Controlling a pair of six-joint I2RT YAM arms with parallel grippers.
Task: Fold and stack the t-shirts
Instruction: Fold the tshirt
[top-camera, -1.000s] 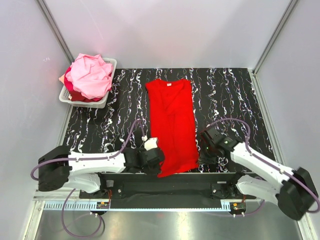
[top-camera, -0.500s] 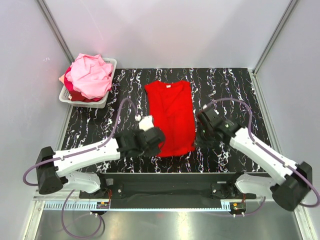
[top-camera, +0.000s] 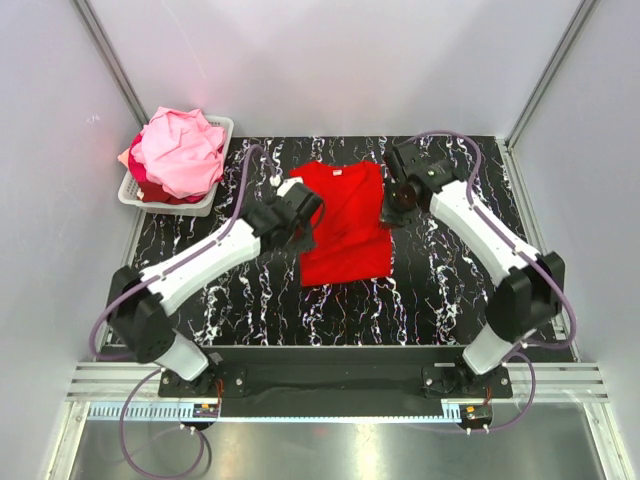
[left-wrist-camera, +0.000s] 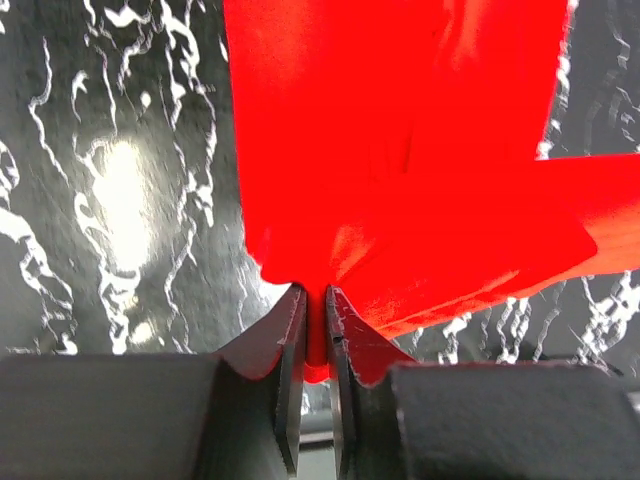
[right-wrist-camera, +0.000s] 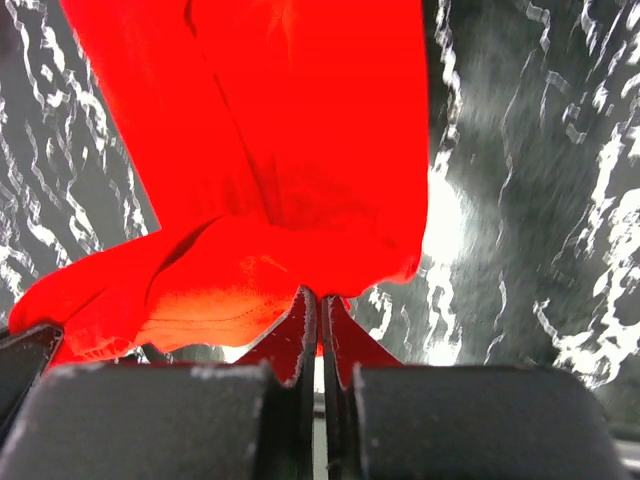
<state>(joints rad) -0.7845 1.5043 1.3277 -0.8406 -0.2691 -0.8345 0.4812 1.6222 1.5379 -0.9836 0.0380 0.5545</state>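
Note:
A bright red t-shirt (top-camera: 345, 228) lies on the black marbled table, its near half doubled back over the far half. My left gripper (top-camera: 303, 212) is shut on the shirt's hem corner at the left, near the collar end; red cloth is pinched between its jaws in the left wrist view (left-wrist-camera: 316, 325). My right gripper (top-camera: 392, 208) is shut on the other hem corner at the right; cloth hangs from its jaws in the right wrist view (right-wrist-camera: 322, 300). Pink and peach shirts (top-camera: 180, 150) are piled in the white basket.
The white slotted basket (top-camera: 195, 205) stands at the table's far left corner. Grey walls close in the table on three sides. The black marbled tabletop (top-camera: 450, 290) lies bare to the near side of the shirt.
Both grippers have carried the red shirt's near hem away from the arm bases toward the collar, folding the shirt roughly in half. Both arms are now stretched far out.

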